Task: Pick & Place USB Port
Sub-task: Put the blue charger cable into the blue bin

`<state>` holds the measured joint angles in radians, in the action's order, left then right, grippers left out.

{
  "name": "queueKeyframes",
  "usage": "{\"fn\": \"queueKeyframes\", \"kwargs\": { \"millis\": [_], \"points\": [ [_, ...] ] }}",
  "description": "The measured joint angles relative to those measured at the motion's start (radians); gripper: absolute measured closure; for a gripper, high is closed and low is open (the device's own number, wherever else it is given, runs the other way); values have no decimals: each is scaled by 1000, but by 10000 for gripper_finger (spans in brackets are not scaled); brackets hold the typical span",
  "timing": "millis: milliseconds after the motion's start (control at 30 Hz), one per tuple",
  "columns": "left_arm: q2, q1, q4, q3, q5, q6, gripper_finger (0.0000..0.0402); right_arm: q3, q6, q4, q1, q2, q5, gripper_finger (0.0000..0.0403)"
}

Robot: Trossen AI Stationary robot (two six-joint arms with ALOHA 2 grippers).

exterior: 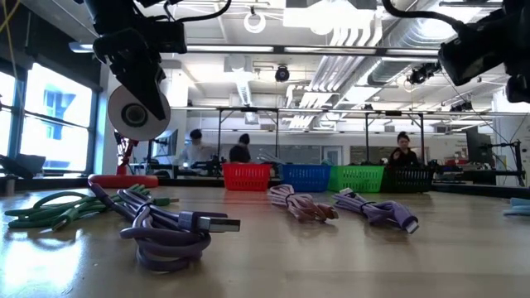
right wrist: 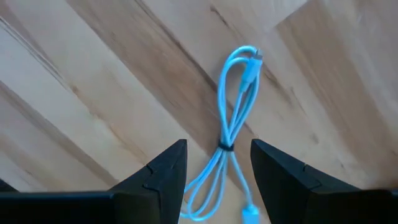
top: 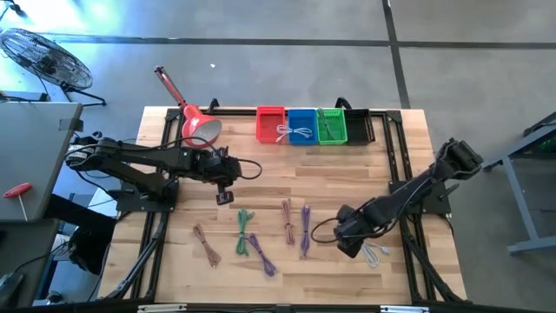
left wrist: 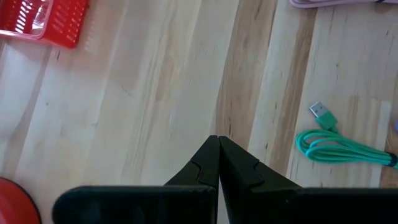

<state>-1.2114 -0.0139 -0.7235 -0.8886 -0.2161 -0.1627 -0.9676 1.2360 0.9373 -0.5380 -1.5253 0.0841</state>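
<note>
Wooden table | blue basket: one cable already inside | right hand: fingers apart, astride light-blue cable, ungripped | left hand: closed, empty | several cables still loose.

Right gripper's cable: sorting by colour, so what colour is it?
Light blue cable, clearest in the right wrist view, under the open right gripper.

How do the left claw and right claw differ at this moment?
The left claw is shut and empty over bare wood; the right claw is open, straddling the light blue cable. The left is mid-table, the right near the front right. Neither holds anything.
</note>
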Motion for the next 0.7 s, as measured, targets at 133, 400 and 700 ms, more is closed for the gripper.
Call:
{"fn": "queueKeyframes", "kwargs": {
  "millis": [133, 400, 700],
  "points": [
    [0, 0, 2, 0, 5, 0, 401, 0, 15, -22, -26, 0, -24, 234],
    [0, 0, 6, 0, 27, 0, 401, 0, 81, -31, -70, 0, -26, 234],
    [0, 0, 16, 0, 27, 0, 401, 0, 117, -64, -99, -25, 1, 234]
  ]
}}
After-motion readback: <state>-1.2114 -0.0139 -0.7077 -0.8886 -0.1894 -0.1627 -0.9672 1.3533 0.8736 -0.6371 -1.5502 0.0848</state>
